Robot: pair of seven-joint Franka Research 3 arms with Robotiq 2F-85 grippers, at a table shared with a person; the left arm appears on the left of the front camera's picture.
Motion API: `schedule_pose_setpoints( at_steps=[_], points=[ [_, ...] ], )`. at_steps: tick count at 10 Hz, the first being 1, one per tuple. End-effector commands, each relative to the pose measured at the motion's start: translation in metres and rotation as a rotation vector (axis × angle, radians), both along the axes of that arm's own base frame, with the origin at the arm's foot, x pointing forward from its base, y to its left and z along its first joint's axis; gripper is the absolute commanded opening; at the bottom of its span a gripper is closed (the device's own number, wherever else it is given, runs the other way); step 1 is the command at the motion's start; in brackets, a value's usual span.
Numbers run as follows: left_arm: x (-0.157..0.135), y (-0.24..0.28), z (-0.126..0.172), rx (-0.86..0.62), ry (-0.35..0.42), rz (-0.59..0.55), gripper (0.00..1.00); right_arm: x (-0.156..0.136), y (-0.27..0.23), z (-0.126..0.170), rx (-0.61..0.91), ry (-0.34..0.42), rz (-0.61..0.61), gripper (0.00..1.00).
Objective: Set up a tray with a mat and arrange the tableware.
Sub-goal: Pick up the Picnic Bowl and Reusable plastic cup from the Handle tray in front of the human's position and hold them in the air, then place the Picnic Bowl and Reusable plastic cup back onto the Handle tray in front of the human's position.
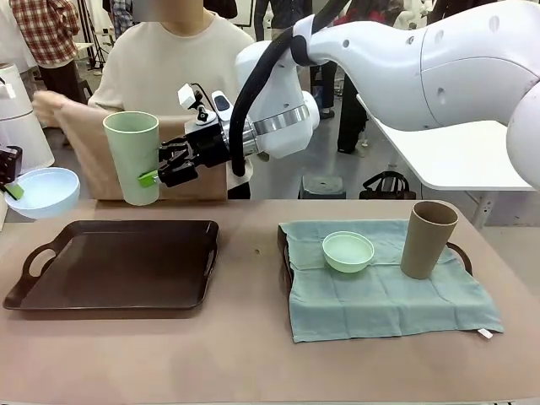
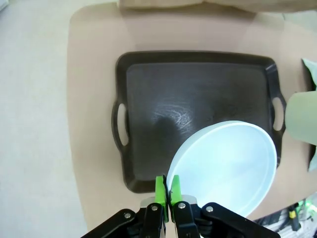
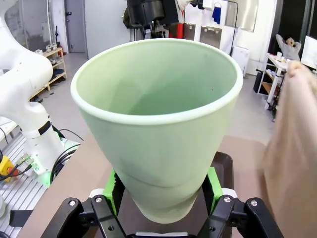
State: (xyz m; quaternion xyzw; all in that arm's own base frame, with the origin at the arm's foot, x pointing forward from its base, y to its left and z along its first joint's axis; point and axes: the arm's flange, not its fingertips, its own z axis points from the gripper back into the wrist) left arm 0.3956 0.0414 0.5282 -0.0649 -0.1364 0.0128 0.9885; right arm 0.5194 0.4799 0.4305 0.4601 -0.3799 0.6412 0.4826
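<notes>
Quick rundown for you, everything placed off the dark tray [image 1: 118, 261] on the table [image 1: 253, 363].

Your right gripper [image 1: 165, 167] is not wide open and not pinched shut. Its jaws sit partway apart because they're clamped on the green cup [image 1: 131, 156], one green pad on each side of the cup's lower wall. The right wrist view shows the pads [image 3: 115, 187] pressed flat against it. The cup is upright, mouth up, and hangs in the air over the tray's far side with nothing touching it but the gripper. The arm reaches across from the right to get there.

Your left gripper [image 2: 167, 191] is squeezed about as narrow as it goes, with just the thin rim of the blue bowl [image 2: 228, 163] nipped between the pads. The bowl sticks out sideways from the fingers, slightly tilted, up in the air near the tray's far left corner. I can't tell whether it's over the tray or just off it.

The mat [image 1: 388, 295] lies to the right of the tray, draped over a second tray [image 1: 283, 253]. The mint bowl [image 1: 348, 251] and brown cup [image 1: 429, 240] stand on it, bowl nearer the dark tray, cup farther right, not touching.

Behind the tray's far edge a person holds up a tan cloth [image 1: 93, 152].
</notes>
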Motion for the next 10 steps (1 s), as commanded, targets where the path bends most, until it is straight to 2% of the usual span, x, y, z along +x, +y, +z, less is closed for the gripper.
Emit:
schedule_pose_setpoints(
  at_steps=[1,2,3,10],
  points=[
    [0.002,-0.002,-0.003,0.001,0.008,-0.004,0.00,-0.009,-0.012,-0.008,0.029,-0.007,-0.018,0.20],
    [0.002,-0.002,-0.003,0.001,0.008,-0.004,0.00,-0.004,-0.014,-0.012,0.028,0.008,-0.028,0.20],
    [0.002,-0.002,-0.003,0.001,0.008,-0.004,0.00,0.000,-0.001,-0.002,0.003,0.003,-0.006,0.20],
    [0.002,-0.002,-0.003,0.001,0.008,-0.004,0.00,0.000,-0.001,-0.002,0.003,0.003,-0.006,0.20]
  ],
)
